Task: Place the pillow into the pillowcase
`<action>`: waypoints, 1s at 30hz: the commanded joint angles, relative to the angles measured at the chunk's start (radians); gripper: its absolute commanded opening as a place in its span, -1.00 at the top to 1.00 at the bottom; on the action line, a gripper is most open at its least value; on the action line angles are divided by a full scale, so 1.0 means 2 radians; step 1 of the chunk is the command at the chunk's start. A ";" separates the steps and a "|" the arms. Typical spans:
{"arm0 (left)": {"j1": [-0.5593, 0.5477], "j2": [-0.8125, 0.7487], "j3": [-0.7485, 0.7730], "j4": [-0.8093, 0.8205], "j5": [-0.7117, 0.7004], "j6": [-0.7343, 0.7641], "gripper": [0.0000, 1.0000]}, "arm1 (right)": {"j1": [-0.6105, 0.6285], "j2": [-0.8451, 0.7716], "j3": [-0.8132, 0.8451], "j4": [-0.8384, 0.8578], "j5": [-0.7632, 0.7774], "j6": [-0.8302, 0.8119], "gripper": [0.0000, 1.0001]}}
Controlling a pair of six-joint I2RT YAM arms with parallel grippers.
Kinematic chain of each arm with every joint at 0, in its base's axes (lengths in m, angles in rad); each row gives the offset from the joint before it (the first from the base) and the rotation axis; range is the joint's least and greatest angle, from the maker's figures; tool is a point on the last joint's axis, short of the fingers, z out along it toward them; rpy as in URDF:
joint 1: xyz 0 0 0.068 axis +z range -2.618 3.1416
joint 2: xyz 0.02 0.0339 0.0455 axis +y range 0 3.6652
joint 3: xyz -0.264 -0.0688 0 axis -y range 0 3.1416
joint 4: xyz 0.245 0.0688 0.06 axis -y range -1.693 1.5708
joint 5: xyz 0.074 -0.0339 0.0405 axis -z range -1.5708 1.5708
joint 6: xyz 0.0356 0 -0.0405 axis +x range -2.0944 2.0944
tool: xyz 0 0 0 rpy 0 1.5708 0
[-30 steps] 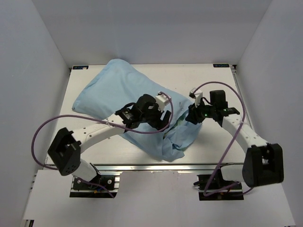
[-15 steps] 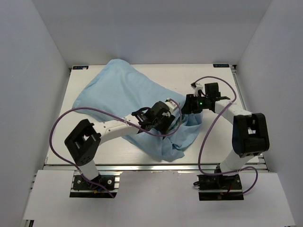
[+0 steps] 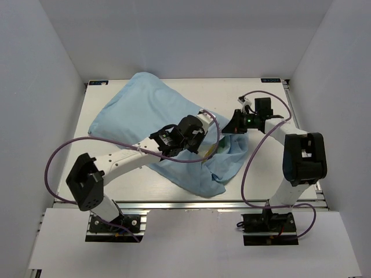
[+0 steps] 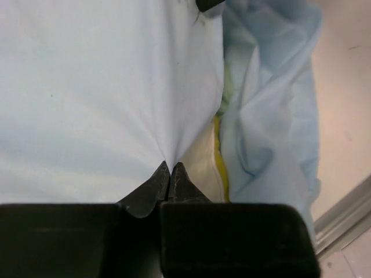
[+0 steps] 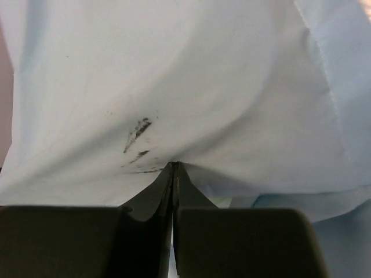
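The light blue pillowcase point(image 3: 142, 113) lies bulging across the table from the far left towards the near middle. Most of the pillow is inside it. Only a cream strip of the pillow with its yellow band point(image 4: 217, 165) shows at the open mouth, also glimpsed from above as a yellow edge point(image 3: 210, 152). My left gripper point(image 3: 200, 128) is shut on the pillowcase's upper layer point(image 4: 116, 87) at the mouth, the cloth pulled to a point between its tips point(image 4: 170, 165). My right gripper point(image 3: 236, 123) is shut on the pillowcase cloth point(image 5: 174, 87) at the mouth's far right side.
Loose blue folds of the pillowcase point(image 3: 223, 165) spill towards the table's near edge rail point(image 3: 191, 202). Purple cables loop beside both arms point(image 3: 55, 162) point(image 3: 255, 156). Dark smudges mark the cloth point(image 5: 136, 136) near the right fingertips.
Both grippers have closed on the pillowcase cloth at the mouth. The left arm drew back and up slightly; the right gripper shifted a little towards the far side.
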 commanded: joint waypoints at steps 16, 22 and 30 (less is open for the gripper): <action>-0.022 0.016 -0.044 0.074 0.354 -0.083 0.19 | -0.099 -0.193 0.018 -0.235 -0.148 -0.396 -0.25; -0.041 0.033 -0.067 0.089 0.358 -0.097 -0.49 | -0.100 -0.280 -0.040 -0.194 -0.128 -0.473 -0.79; -0.041 -0.184 -0.088 0.061 0.126 -0.091 -0.73 | -0.100 -0.355 -0.107 -0.196 -0.137 -0.573 -0.74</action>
